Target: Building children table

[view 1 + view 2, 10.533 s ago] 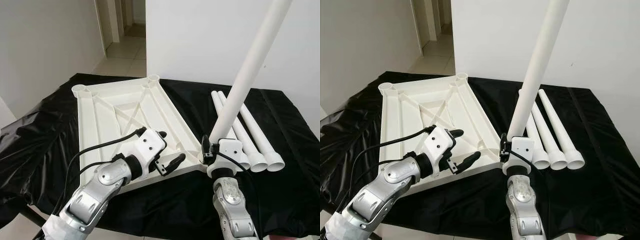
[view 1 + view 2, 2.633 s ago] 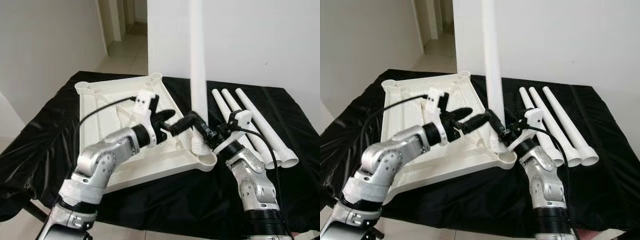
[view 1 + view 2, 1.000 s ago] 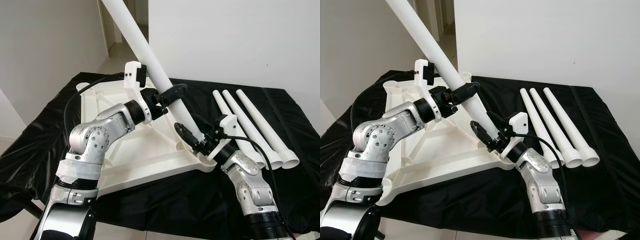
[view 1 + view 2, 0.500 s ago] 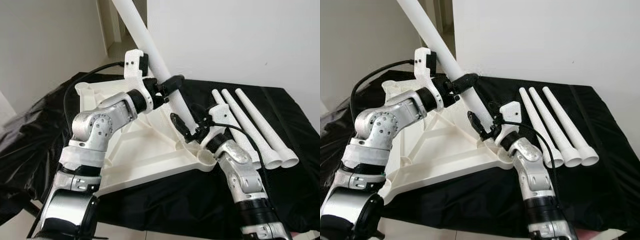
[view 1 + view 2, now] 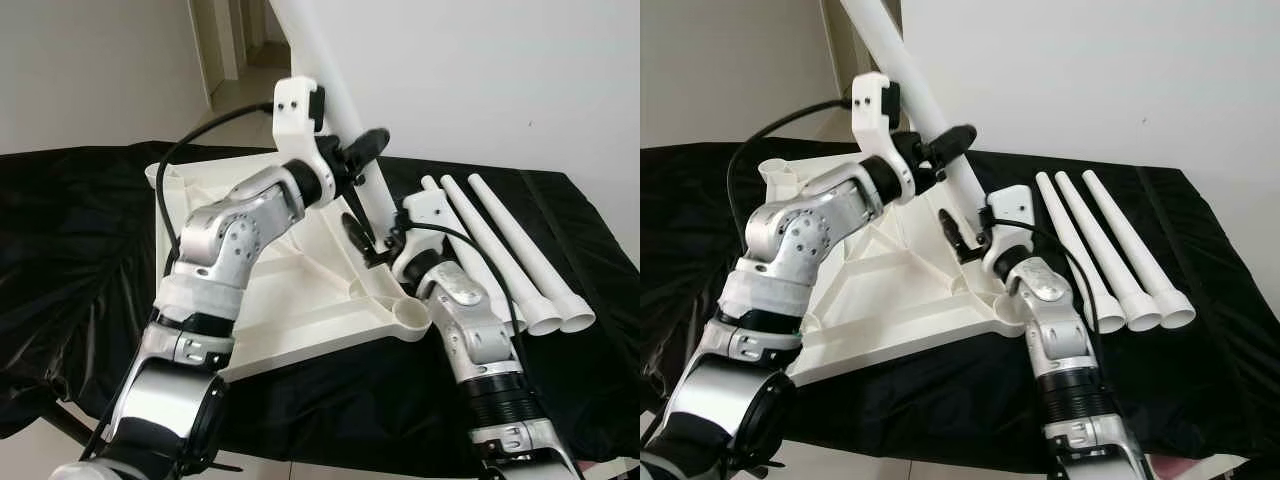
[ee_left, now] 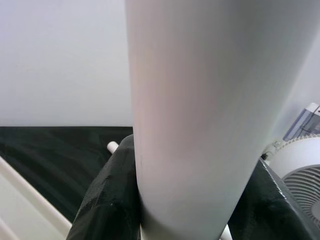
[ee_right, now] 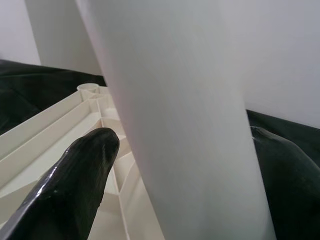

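Your left hand [image 5: 350, 160] is clamped on the leg [image 5: 345, 120] high up, where the tube tilts over the upturned tabletop [image 5: 290, 290] on the worktop [image 5: 70, 250]. Below it, your right hand [image 5: 368, 240] is open around the same leg near the corner socket [image 5: 410, 318]. Expect a light, stiff, slick tube: grip low. Three spare legs [image 5: 520, 260] lie just right.

Both grippers [image 5: 940, 150] [image 5: 962, 232] around a tilted white leg [image 5: 930, 125].
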